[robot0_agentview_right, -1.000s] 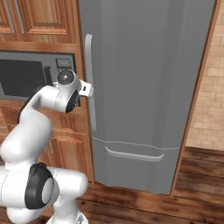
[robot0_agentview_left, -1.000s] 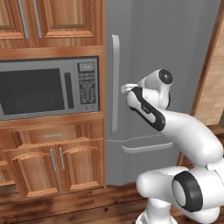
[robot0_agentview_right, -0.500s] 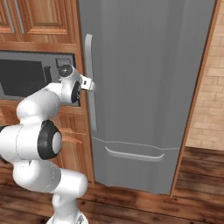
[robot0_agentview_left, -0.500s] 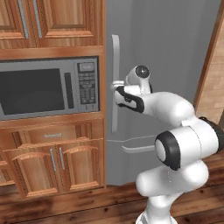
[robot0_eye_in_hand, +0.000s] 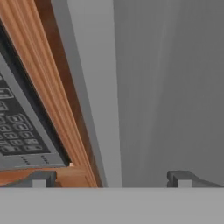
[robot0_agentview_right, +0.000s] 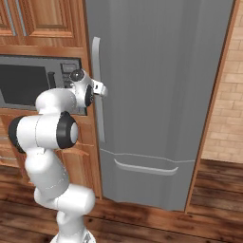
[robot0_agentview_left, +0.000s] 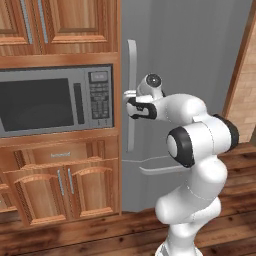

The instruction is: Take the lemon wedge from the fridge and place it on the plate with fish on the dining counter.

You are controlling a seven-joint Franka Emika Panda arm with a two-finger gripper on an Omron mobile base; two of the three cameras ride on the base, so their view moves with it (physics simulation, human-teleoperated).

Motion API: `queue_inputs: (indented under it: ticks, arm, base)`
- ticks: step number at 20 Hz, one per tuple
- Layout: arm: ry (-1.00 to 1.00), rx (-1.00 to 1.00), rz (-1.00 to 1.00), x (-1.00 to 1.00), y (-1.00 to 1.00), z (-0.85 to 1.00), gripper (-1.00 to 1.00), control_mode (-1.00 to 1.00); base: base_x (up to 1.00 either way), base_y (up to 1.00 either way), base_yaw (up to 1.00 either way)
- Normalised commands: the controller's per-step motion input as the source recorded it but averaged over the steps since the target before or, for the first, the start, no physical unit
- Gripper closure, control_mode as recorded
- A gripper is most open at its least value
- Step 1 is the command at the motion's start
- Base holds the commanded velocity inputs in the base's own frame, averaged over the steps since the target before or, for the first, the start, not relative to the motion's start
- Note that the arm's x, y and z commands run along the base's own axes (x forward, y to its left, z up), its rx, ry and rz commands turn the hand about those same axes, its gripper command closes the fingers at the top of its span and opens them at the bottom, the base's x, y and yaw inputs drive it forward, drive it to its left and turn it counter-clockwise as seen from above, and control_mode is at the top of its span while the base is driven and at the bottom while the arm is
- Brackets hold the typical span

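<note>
Gripper (robot0_eye_in_hand: 111,178) open; fridge (robot0_agentview_left: 190,55) shut

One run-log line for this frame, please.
phase: reaching for fridge handle | gripper: open, straddling handle, nothing held | fridge door: closed | microwave: left of fridge

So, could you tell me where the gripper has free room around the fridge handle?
Free: the bare grey door of the fridge right of the handle, up to the wood trim. Crowded: the handle's left side, where cabinet trim and the microwave sit close. The open gripper has its fingertips either side of the handle.
</note>
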Motion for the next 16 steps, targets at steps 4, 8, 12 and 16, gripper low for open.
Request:
queue_inputs:
  ticks: [4,8,12,16]
  arm:
    - [0.0,-0.07,0.0,0.54,0.0,-0.17,-1.0,-1.0]
    - [0.0,-0.01,0.0,0.54,0.0,-0.17,-1.0,-1.0]
    - [0.0,0.0,0.0,0.54,0.0,-0.19,-1.0,-1.0]
    - [0.0,0.0,0.0,0.54,0.0,-0.17,-1.0,-1.0]
  base:
    - [0.0,0.0,0.0]
    - [0.0,0.0,0.0]
    - [0.0,0.0,0.0]
    - [0.0,0.0,0.0]
